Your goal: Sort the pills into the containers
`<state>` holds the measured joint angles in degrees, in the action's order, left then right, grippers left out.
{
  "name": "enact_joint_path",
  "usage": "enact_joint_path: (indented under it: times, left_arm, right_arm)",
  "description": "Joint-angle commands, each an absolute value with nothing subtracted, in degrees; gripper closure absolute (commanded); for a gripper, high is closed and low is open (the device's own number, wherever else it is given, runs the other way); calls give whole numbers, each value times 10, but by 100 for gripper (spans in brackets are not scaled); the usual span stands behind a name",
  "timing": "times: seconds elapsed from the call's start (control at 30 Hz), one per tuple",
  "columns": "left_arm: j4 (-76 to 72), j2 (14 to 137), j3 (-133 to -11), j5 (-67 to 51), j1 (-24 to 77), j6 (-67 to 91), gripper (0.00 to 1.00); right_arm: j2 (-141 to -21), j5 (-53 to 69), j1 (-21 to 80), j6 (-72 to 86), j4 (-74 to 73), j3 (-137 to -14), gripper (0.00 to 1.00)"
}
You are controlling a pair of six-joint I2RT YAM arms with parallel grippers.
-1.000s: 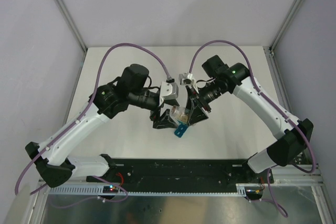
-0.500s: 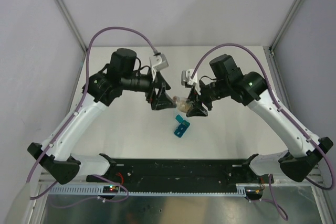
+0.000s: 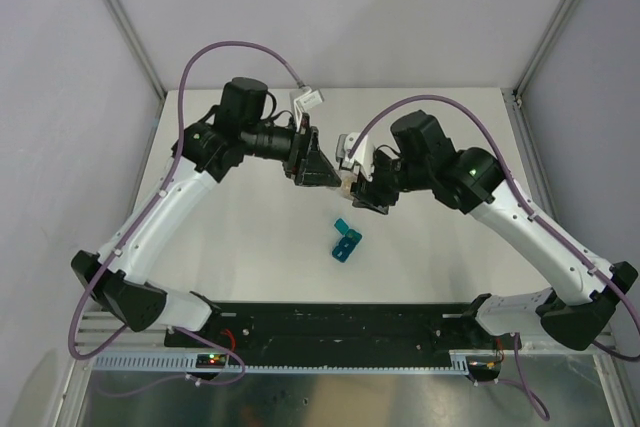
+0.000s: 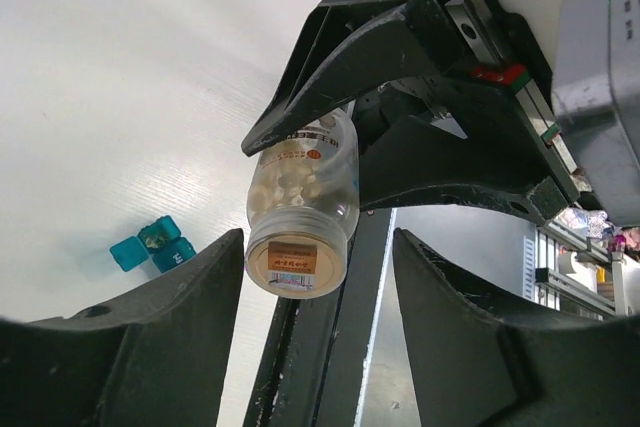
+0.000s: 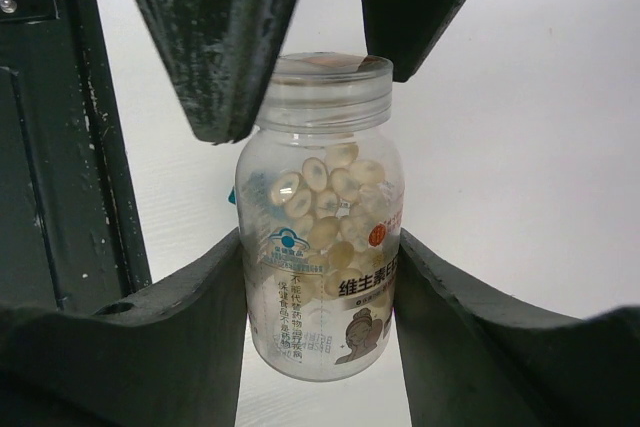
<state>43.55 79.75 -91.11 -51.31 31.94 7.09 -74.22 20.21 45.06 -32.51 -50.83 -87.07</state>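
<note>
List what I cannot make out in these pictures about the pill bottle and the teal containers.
- Containers: whether they hold anything; too small in the top and left wrist views.
- Bottle: almost hidden in the top view by both arms' jaws.
- Cap: whether the left jaws press it; right wrist view, contact in shadow.

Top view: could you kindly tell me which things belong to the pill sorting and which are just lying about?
Job: pill bottle, the pills in it, teal containers.
Just there: purple cables, table.
</note>
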Motion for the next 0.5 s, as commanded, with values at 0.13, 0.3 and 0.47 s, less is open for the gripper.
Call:
enact_joint_path:
  times: [0.13, 0.3, 0.47]
  left_arm:
    - [425, 801, -914, -544, 317, 74, 38]
    - [425, 804, -908, -535, 317, 62, 34]
    - [425, 807, -906, -533, 314, 55, 31]
  right_arm:
    - [-723, 175, 454, -313, -474, -873, 100]
    - [-723, 181, 454, -313, -477, -872, 100]
    - [-718, 183, 453, -313, -477, -867, 100]
